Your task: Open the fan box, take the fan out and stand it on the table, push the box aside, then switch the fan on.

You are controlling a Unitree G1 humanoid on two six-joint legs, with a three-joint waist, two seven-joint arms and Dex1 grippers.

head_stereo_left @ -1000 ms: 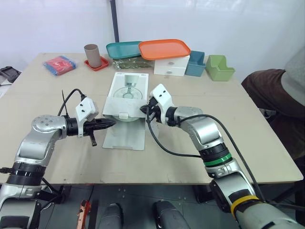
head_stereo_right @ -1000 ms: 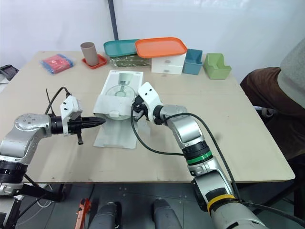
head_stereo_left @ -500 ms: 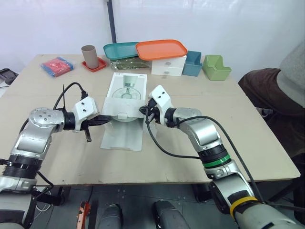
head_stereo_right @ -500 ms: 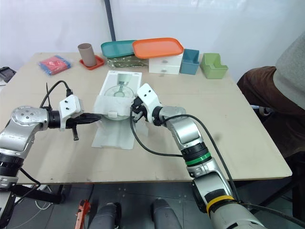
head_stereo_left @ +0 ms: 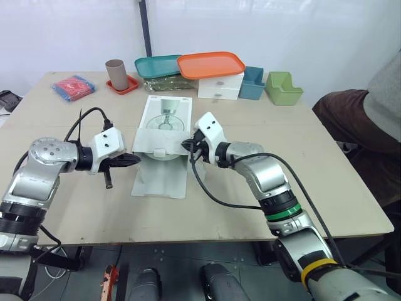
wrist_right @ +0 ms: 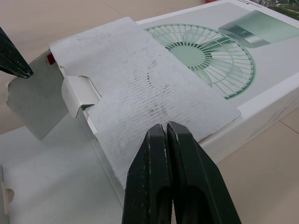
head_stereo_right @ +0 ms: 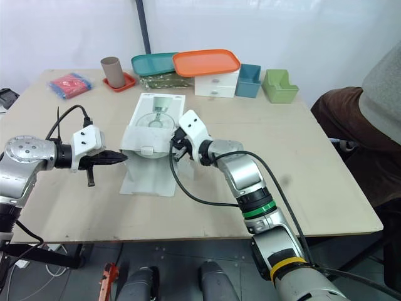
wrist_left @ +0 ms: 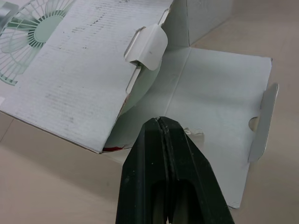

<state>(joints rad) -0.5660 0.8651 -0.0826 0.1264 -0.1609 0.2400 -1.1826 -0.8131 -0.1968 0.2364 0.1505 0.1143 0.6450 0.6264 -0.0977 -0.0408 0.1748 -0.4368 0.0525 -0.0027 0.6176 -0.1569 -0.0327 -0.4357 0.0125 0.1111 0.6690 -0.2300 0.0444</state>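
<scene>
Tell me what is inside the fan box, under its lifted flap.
Under the lifted flap of the fan box, a curved pale green edge peeks out, probably the fan. The flap covers the rest, so anything else inside is hidden.

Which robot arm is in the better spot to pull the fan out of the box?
Probably left: the left claw, shut, points at the fan box's open end; the right claw hovers over the folded flap.
</scene>
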